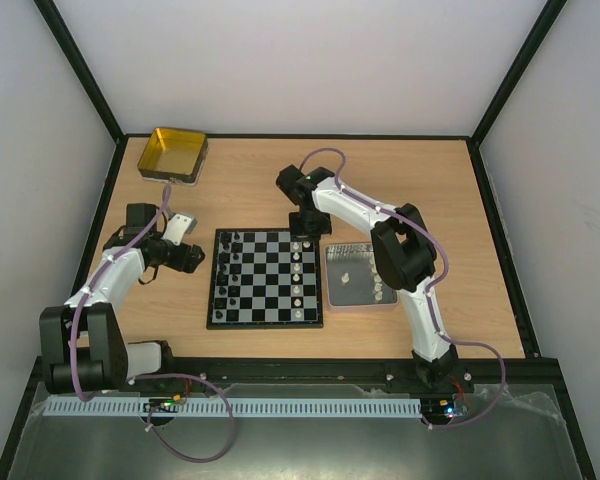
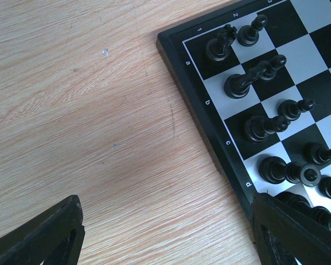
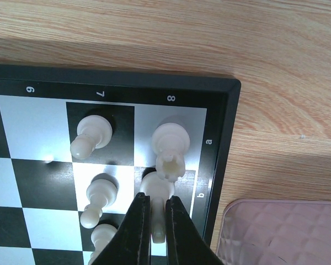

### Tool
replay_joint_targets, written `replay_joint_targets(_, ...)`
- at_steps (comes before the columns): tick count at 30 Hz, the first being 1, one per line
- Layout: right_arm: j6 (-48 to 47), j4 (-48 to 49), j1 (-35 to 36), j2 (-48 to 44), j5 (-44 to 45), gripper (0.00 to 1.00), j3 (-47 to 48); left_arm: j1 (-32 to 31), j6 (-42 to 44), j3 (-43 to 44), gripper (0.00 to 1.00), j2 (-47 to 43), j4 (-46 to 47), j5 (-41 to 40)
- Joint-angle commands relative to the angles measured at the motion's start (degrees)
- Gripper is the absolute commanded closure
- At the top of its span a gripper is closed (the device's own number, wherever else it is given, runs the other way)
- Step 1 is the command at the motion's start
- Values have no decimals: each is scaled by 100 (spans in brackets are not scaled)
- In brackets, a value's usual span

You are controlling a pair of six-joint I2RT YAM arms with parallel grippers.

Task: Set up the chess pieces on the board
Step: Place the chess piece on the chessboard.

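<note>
Right gripper [image 3: 157, 201] clamps a white piece [image 3: 156, 187] by the board's [image 3: 219, 110] far-right corner rook [image 3: 170, 141]; opening or lifting crooked could topple that rook; left gripper [image 2: 165, 221] wide open.

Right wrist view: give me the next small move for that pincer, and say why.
Probably open the right pincer just enough to let go, with no sideways motion. It is shut on a white piece whose base seems to sit on the dark square by the b mark of the board, right beside the corner piece. Its neighbours stand close and could topple.
</note>
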Motion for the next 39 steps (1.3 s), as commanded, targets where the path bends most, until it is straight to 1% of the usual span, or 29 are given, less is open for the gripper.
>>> replay_joint_targets(1,-4,-65,21,-114,100,97,-113,-21,-9,33,18,-66,-32,74)
replay_joint_targets(15,-12,-43,24,-272,90,98,-290,-20,-17,34,18,-76,-32,71)
replay_joint_targets(39,-21,-45,18,-340,69,98,-304,-21,-26,17,18,-71,-23,53)
